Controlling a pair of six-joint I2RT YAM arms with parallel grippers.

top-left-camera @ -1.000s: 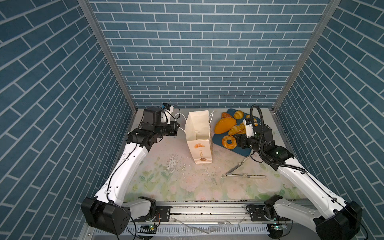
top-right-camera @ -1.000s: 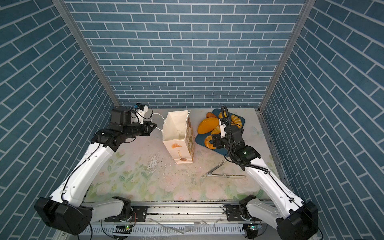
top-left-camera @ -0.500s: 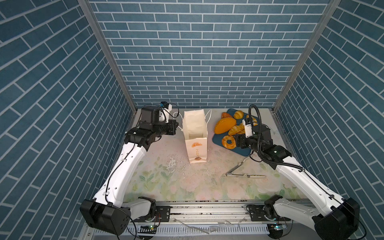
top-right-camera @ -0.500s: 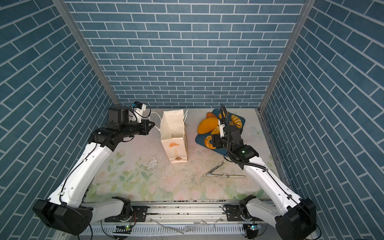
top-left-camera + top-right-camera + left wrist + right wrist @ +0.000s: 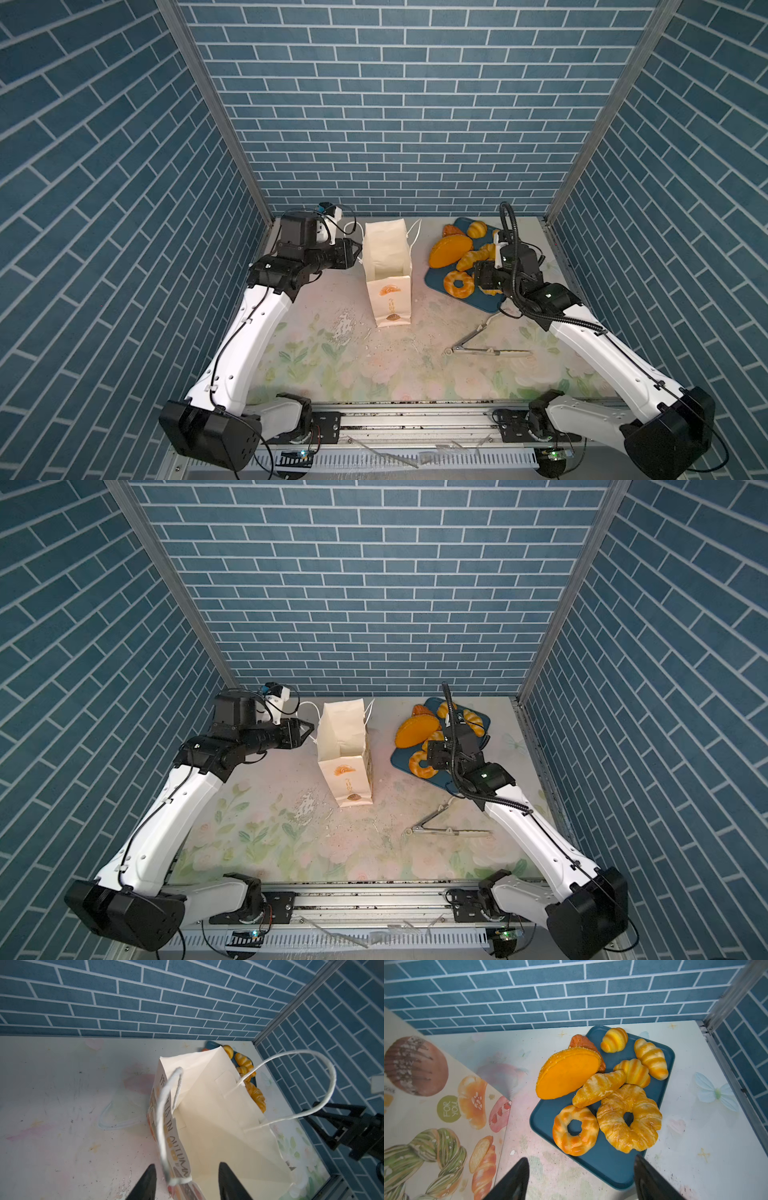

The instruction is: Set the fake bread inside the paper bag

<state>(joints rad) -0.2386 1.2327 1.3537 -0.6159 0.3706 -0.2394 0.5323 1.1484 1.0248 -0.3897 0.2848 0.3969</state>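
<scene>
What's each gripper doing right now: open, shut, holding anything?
Left gripper: open, holding nothing; white cord handle of the cream paper bag hangs between its jaws.
Right gripper: open, empty, at the dark blue rectangular tray.

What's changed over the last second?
The paper bag shifted slightly toward the left arm and straightened; the left gripper opened its fingers, letting go of the cord handle. Unchanged: right gripper open over the tray, fake bread all on it, tongs on the table.

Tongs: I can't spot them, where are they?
In both top views the tongs lie right of centre, nearer the camera than the blue tray and right of the paper bag.
</scene>
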